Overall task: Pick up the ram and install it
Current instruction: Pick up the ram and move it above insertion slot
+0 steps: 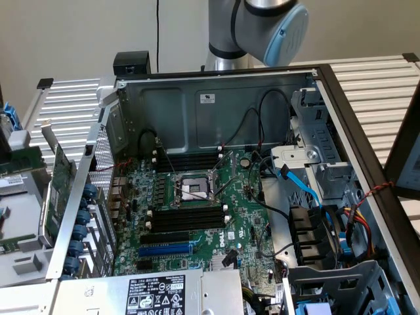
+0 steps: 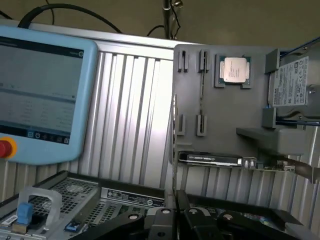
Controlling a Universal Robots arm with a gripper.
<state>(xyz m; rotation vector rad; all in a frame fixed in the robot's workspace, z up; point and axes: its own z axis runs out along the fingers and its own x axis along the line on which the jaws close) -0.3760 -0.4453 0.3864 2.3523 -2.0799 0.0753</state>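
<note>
Open computer case (image 1: 216, 98) seen from above in the exterior view, holding a green motherboard (image 1: 243, 197) with a square processor socket (image 1: 195, 188) near its middle. Long black memory slots (image 1: 187, 216) with white end clips just beside the socket on two sides. Blue cable (image 1: 305, 187) and a bundle of coloured wires (image 1: 357, 220) in the bay toward the exterior view's right. Labelled power supply (image 1: 157, 294) at the near edge, cut off by the frame. Grey robot arm (image 1: 262, 26) with a blue joint cap above the case's back wall.

Grey parts holder (image 1: 20, 210) outside the case at the exterior view's left, partly cut off. Held above it by the gripper, the ram (image 1: 23, 159), a narrow green stick, well apart from the motherboard. Broader green expansion card (image 1: 58, 187) standing on edge between the ram and the case wall.

In the wrist view, gripper (image 2: 176, 200) with black fingers (image 2: 165, 220) closed on the ram. Beyond it, the parts holder face-on, carrying a silver processor chip (image 2: 235, 69) in a pocket, a hard drive (image 2: 295, 85) cut off at the edge, and a dark card (image 2: 210, 159) seen edge-on. Thin strip (image 2: 201, 92) between two pairs of clips, too slim to identify. Light blue teach pendant (image 2: 45, 95), screen text unreadable.
</note>
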